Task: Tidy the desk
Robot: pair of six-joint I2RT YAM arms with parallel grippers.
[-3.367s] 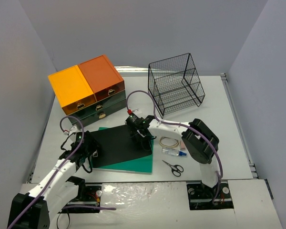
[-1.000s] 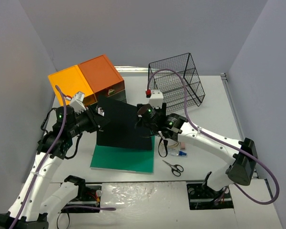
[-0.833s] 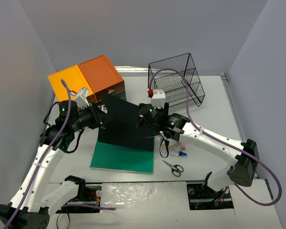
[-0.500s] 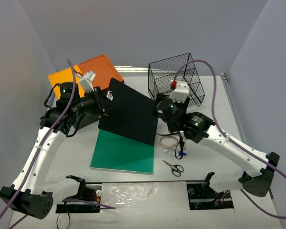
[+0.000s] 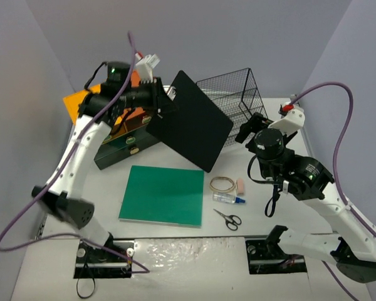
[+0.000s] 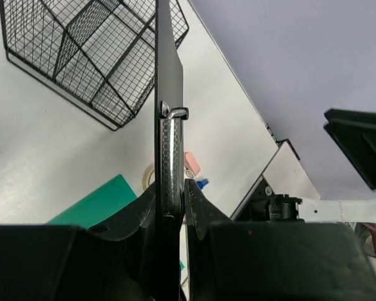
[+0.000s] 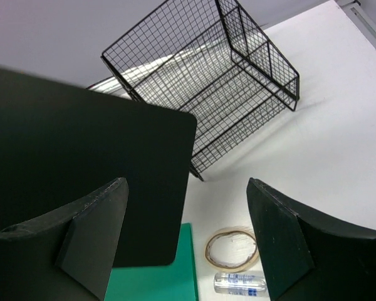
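- Left arm (image 5: 75, 153): white tube links, black joint housings, a small green light (image 5: 114, 64) lit near the wrist.
- Right arm (image 5: 338, 216): same white-and-black build, with a white plug block and red cap (image 5: 284, 111).
- Purple cable (image 5: 348, 119) looped loose along each arm.
- Fingers (image 7: 94, 232): matte black, broad wedges.

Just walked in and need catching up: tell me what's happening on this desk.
The left gripper is clamped on the edge of a black board, holding it tilted in the air next to the wire basket. The right gripper is open and empty beside it. A green board, scissors, a glue tube and a nearly used-up roll of tape lie on the desk.
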